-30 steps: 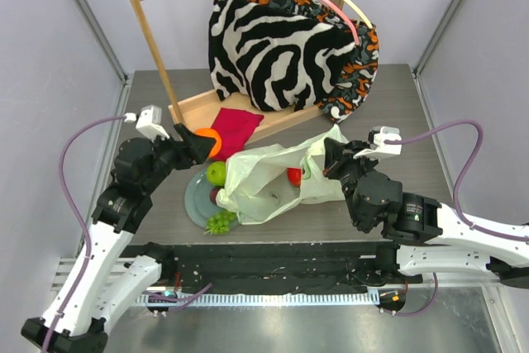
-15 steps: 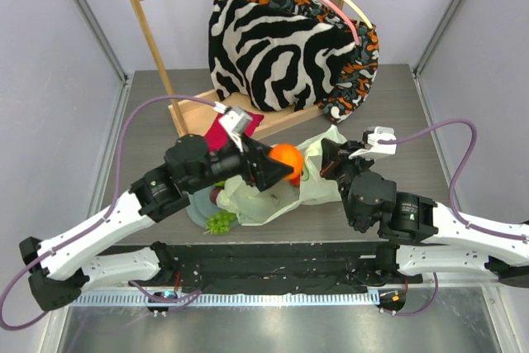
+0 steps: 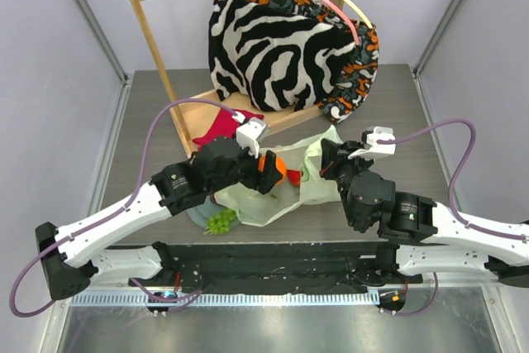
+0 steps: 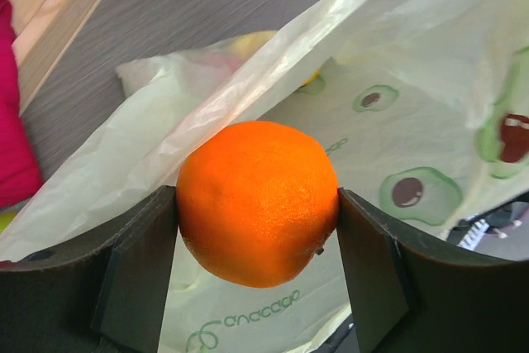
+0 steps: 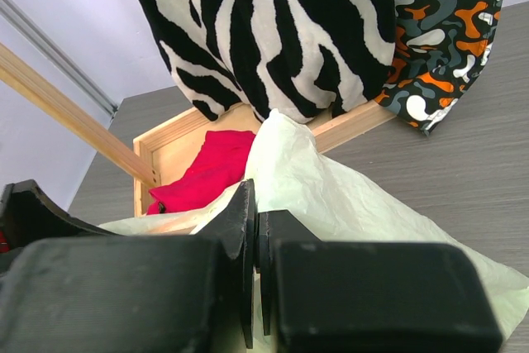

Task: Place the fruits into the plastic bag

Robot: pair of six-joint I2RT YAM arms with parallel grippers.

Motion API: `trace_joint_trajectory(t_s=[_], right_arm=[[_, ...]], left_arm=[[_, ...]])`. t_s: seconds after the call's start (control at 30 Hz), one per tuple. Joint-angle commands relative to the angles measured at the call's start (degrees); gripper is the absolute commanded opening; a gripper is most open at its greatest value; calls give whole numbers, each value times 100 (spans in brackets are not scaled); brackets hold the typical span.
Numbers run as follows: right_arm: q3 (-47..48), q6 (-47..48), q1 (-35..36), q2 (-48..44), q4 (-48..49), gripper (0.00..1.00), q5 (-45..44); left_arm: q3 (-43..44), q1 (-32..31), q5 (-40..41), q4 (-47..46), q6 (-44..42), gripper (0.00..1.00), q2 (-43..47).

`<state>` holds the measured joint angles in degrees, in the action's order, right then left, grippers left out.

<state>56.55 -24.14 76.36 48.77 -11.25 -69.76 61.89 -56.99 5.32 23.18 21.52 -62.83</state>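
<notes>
My left gripper (image 3: 271, 173) is shut on the orange (image 3: 283, 171) and holds it just over the open mouth of the pale-green plastic bag (image 3: 269, 204). In the left wrist view the orange (image 4: 258, 200) sits between both fingers, with the bag's printed inside (image 4: 397, 121) below it and a yellowish fruit (image 4: 254, 40) showing through the plastic. My right gripper (image 3: 326, 160) is shut on the bag's upper edge (image 5: 331, 188) and holds it up. A green grape bunch (image 3: 220, 221) lies at the bag's left on the grey-green plate (image 3: 195, 214). A red fruit is visible in the bag.
A wooden rack (image 3: 149, 31) stands at the back with zebra-striped fabric (image 3: 281, 47) hung on it and a red cloth (image 3: 216, 128) on its base. The red cloth also shows in the right wrist view (image 5: 207, 171). Walls close in both sides.
My left arm carried the orange from beside the rack base to the right, then lowered it toward the bag's mouth. The right gripper kept hold of the bag's edge.
</notes>
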Motion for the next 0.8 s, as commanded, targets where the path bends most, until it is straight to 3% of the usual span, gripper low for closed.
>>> trace_joint_trajectory(t_s=[0.0,0.3,0.77], right_arm=[[119,-82,-16,-17,131,1,-126],[110,-73,-24,-52,105,1,-135],[172,-108,-16,106,96,1,-91]], left_arm=[[69,13,575,134,-95,49,-221],[43,-5,4,-322,300,54,-1152],[-274,-5,-154,-375,415,94,-1223]])
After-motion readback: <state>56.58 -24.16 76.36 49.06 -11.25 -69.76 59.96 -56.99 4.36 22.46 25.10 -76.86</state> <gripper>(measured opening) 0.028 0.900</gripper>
